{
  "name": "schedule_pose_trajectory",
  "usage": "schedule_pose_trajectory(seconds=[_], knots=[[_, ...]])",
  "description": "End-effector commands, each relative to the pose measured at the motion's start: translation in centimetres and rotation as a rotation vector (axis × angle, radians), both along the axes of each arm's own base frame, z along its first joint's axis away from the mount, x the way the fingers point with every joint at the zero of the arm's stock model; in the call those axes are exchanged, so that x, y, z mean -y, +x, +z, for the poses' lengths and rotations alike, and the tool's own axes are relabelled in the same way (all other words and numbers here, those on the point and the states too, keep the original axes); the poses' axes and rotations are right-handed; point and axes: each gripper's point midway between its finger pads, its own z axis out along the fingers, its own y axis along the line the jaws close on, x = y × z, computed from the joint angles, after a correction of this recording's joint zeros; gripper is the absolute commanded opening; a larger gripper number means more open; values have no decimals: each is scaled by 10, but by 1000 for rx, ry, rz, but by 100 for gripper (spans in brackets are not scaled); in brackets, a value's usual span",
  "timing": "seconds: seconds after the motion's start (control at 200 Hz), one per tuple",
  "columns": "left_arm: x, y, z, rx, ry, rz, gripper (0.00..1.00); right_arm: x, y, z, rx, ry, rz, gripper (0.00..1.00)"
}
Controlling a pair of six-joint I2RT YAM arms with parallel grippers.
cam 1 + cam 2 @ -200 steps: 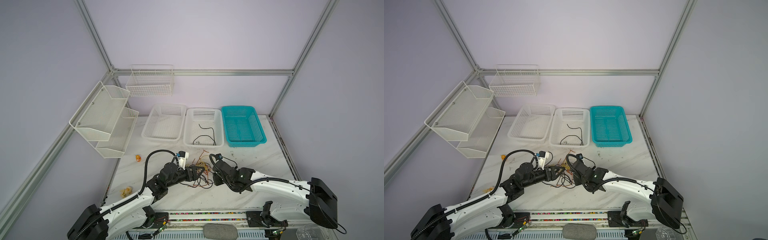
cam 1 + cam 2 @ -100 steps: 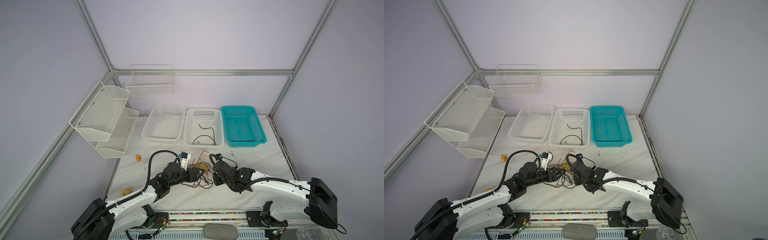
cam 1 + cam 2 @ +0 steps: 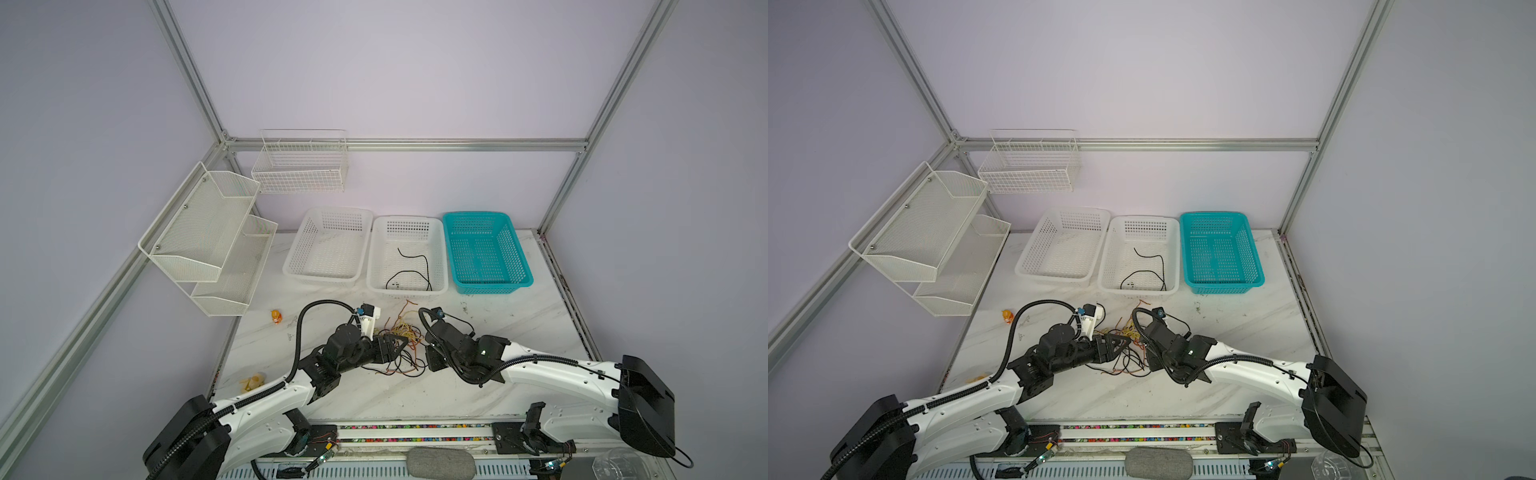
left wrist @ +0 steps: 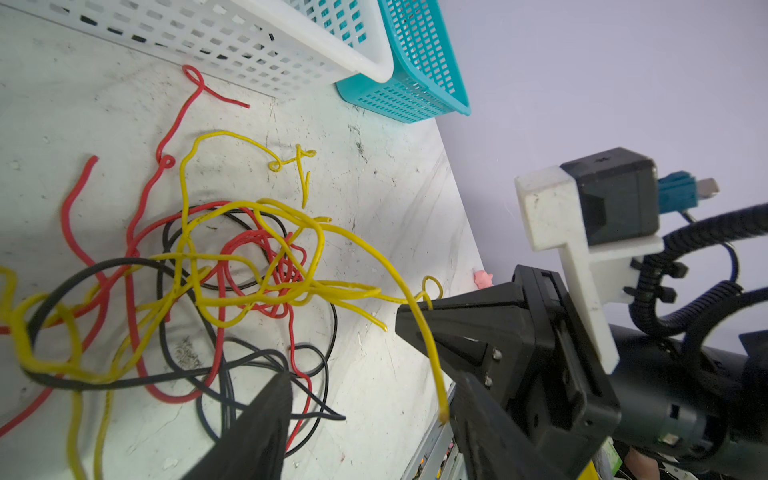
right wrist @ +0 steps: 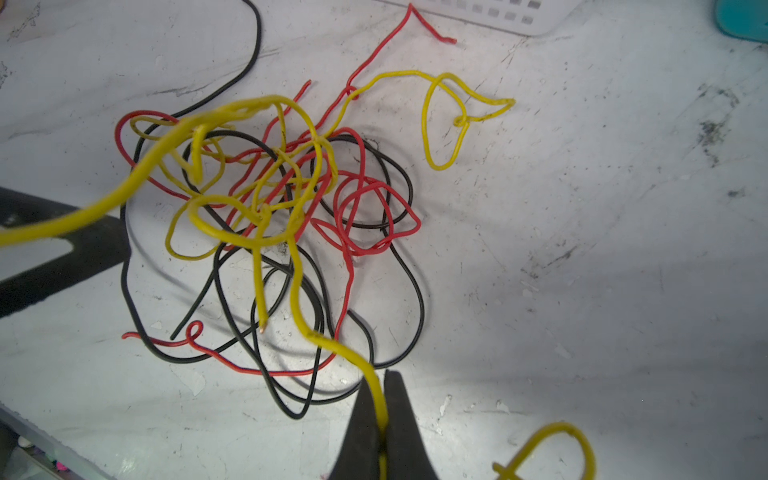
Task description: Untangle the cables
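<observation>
Just one black cable (image 3: 411, 271) inside the middle basket (image 3: 407, 292).

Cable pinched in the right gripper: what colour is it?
Yellow: the cable clamped in the right gripper shows best in the right wrist view.

The white, marble-veined table (image 3: 498, 328) is scuffed with dark smudges. Between the jaws of the left gripper (image 3: 400, 343) and the right gripper (image 5: 379, 384) lie the cables (image 5: 266, 199). They are red, black and yellow and looped through one another, mostly flat, with a few yellow loops lifted clear. Beyond both jaws, along the far edge, stand a white basket (image 3: 309, 245), a second white basket (image 3: 409, 291) and a teal basket (image 3: 490, 287), side by side. Well outside the left jaws sits a small orange object (image 3: 276, 316). In front of it, near the table's left edge, lies something yellowish.
</observation>
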Motion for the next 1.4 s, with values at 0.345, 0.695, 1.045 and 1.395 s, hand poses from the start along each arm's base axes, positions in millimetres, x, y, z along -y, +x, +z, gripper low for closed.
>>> schedule_pose_trajectory(seconds=[0.345,0.695,1.045,1.395], knots=[[19,31,67,154,-76,21,44,-1,-2,5,11,14,20,0],[17,31,66,156,-49,27,24,1,-3,5,13,10,19,0],[11,35,69,161,-11,49,11,2,-2,10,23,9,14,0],[-46,27,70,157,134,178,0,10,5,34,72,65,-59,0]])
